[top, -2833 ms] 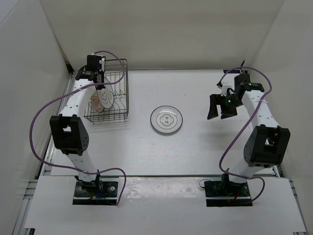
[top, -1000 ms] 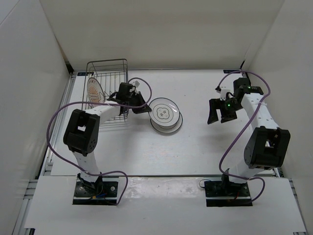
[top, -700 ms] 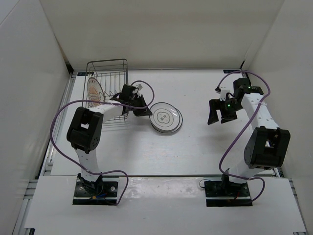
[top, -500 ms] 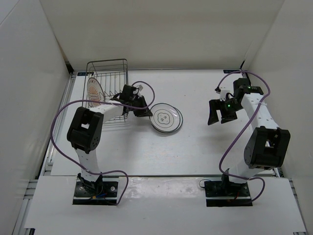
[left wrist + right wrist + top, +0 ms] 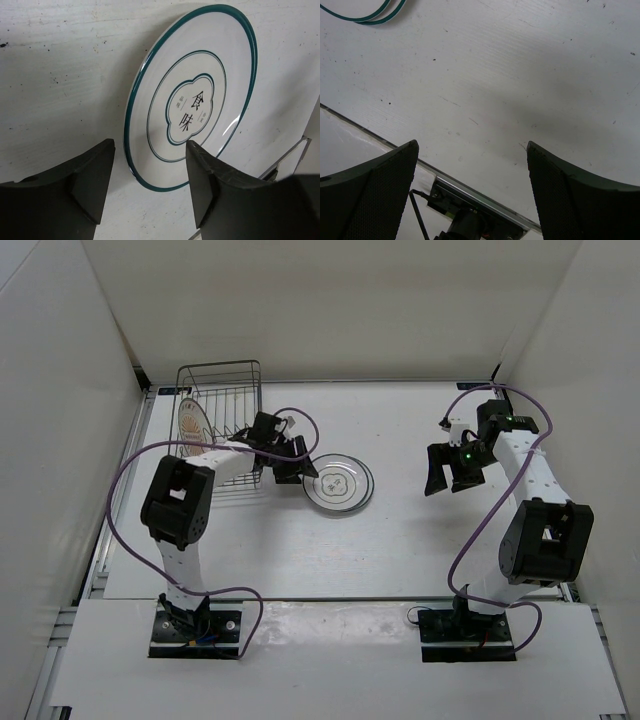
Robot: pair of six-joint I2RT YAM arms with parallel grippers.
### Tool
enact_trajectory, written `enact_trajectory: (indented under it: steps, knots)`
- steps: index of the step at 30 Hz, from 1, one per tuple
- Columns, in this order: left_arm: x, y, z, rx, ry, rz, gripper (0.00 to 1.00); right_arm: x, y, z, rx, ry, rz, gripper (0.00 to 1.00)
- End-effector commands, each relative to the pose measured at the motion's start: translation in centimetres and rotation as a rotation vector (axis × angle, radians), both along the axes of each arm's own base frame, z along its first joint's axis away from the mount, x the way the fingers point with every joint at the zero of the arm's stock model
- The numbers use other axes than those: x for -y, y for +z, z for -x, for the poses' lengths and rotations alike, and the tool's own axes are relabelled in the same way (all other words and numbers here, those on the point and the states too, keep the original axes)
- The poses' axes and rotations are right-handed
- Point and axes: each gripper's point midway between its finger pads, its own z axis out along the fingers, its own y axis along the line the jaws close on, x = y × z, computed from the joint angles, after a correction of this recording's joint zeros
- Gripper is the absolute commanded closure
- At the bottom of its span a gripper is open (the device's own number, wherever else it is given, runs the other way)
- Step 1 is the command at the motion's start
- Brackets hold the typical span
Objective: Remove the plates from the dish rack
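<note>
My left gripper [image 5: 150,146] is open, just at the left rim of the stacked white plates [image 5: 340,482] mid-table (lower one barely shows). Orange plate [image 5: 190,423] stands in the dish rack [image 5: 222,364] far left, partly behind wires. My right gripper [image 5: 471,146] is open too.

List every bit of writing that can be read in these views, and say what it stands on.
"食味": large dark characters in the centre mark of the flat plate, left wrist view.
Smaller characters beside them in the same mark: too small to read.
Any writing on the orange-centred plate in the rack: too small to read.
Nothing else carries text.
</note>
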Motion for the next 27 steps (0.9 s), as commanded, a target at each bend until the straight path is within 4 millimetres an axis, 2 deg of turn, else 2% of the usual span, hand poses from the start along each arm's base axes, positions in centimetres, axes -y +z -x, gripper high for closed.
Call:
enact_trajectory:
  steps: [1, 4, 5, 9, 13, 21, 27]
  knots:
    - [0.4, 1.1, -0.4, 0.024, -0.029, -0.022, 0.30, -0.1, 0.6, 0.6, 0.010, 0.016, -0.017, 0.10]
    - [0.2, 1.6, -1.1, 0.055, -0.046, -0.092, 0.28, -0.1, 0.7, 0.6, 0.016, 0.016, -0.016, 0.10]
    - [-0.2, 1.2, -0.6, 0.035, -0.049, -0.130, 0.26, -0.1, 0.6, 0.7, 0.009, 0.017, -0.016, 0.10]
    - [-0.5, 1.5, -1.0, 0.064, -0.057, -0.206, 0.25, -0.2, 0.5, 0.7, 0.005, 0.017, -0.017, 0.10]
    - [-0.2, 1.8, -1.5, 0.074, -0.058, -0.209, 0.24, -0.2, 0.5, 0.9, 0.004, 0.021, -0.018, 0.10]
    - [0.1, 0.6, -0.7, 0.031, -0.057, -0.217, 0.24, -0.1, 0.5, 0.9, 0.007, 0.027, -0.012, 0.10]
    - [0.8, 0.6, -0.9, 0.029, -0.059, -0.197, 0.24, -0.1, 0.5, 1.0, 0.005, 0.029, -0.012, 0.10]
